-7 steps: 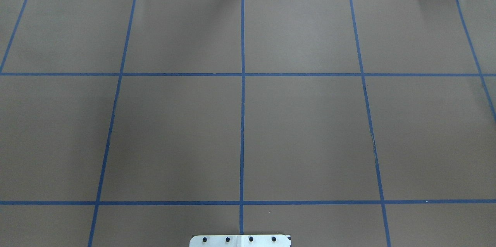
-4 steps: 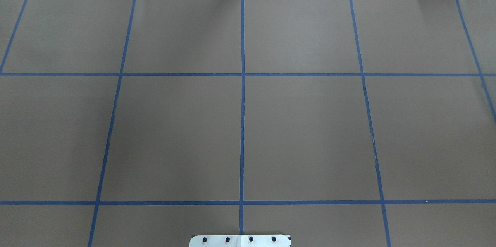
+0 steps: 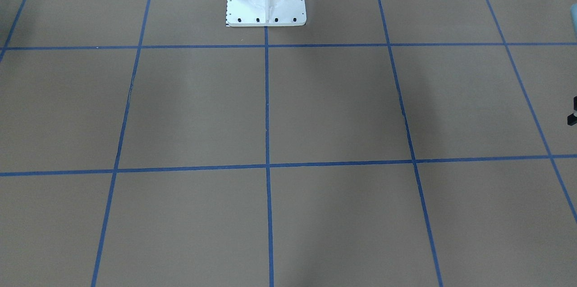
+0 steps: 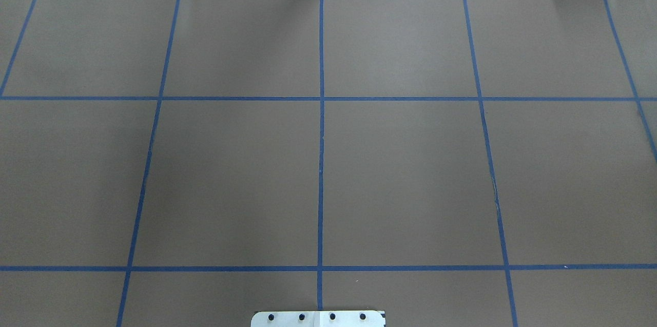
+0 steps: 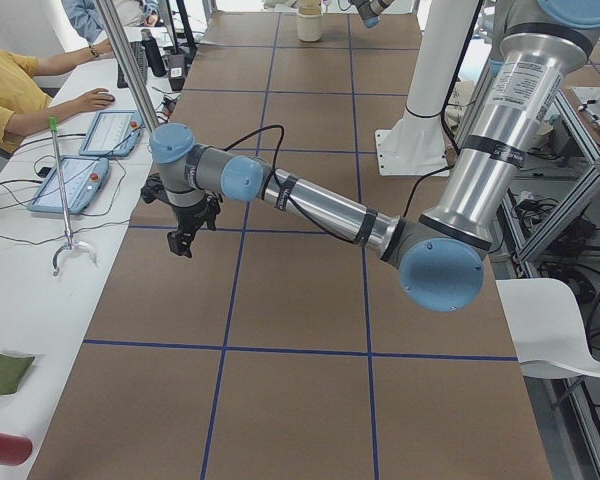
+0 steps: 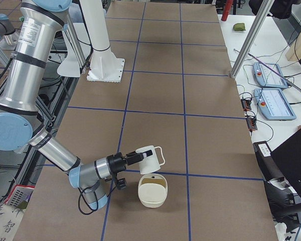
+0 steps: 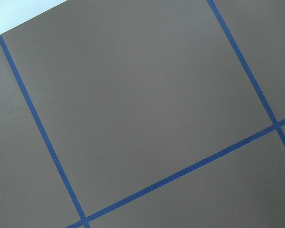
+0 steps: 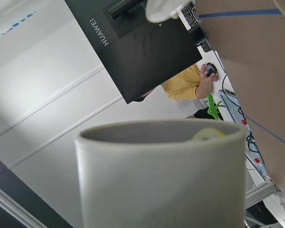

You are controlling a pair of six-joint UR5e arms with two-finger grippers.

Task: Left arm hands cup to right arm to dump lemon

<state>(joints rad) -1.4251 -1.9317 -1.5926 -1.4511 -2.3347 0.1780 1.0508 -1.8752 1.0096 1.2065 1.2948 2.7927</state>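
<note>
Cup (image 6: 149, 159) tilted at the right jaws by a cream bowl (image 6: 152, 193), lemon (image 8: 208, 134) at its rim; right jaws grip the cup, left jaws are open and empty.

Count of things on and around the table (image 4: 410, 162)

Two arms, the left arm (image 5: 320, 205) and the right arm (image 6: 55, 150), each with one gripper: left gripper (image 5: 183, 242), right gripper (image 6: 134, 157). One white pedestal (image 3: 266, 3) at the middle of the robot-side edge. One cup (image 6: 150, 159), one lemon (image 8: 208, 135) and one cream tub (image 6: 150, 198), all toward the end on the robot's right. Beyond the opposite long edge: two pendants (image 6: 277, 104), one green cloth (image 5: 2, 372), one red cylinder (image 5: 2, 447), one person in yellow (image 5: 10, 85). Blue tape lines (image 4: 321, 111) in the overhead view: five running away from the robot, two across.
</note>
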